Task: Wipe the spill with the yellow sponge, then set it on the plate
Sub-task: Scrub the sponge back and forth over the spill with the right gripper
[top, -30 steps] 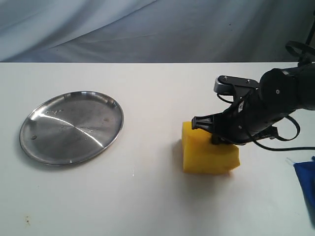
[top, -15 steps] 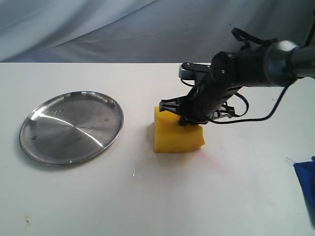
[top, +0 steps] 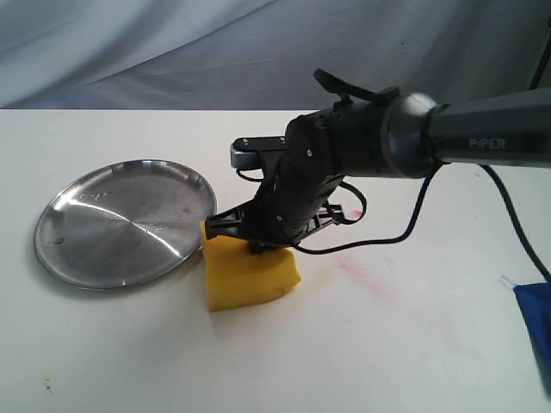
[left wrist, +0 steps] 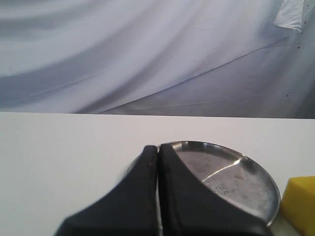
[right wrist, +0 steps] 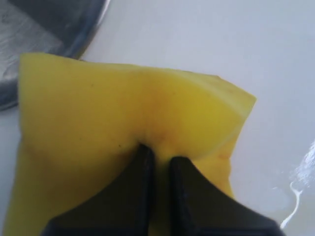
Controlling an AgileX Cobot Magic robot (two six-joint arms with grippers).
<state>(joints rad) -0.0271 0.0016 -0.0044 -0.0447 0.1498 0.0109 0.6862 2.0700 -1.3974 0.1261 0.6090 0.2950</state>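
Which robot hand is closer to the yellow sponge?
Right. The right gripper is pinching the yellow sponge itself. The left gripper sits shut, apart from it, with the plate between them.

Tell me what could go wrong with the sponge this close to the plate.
The right gripper pinches only a small fold on top of the sponge, so it might slip when lifted. The sponge sits low by the rim of the plate; sliding on could shove it aside.

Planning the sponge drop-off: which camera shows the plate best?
The exterior view: the whole plate shows, shiny face and rim. In the left wrist view the left end effector hides part of it; the right wrist view catches only an edge.
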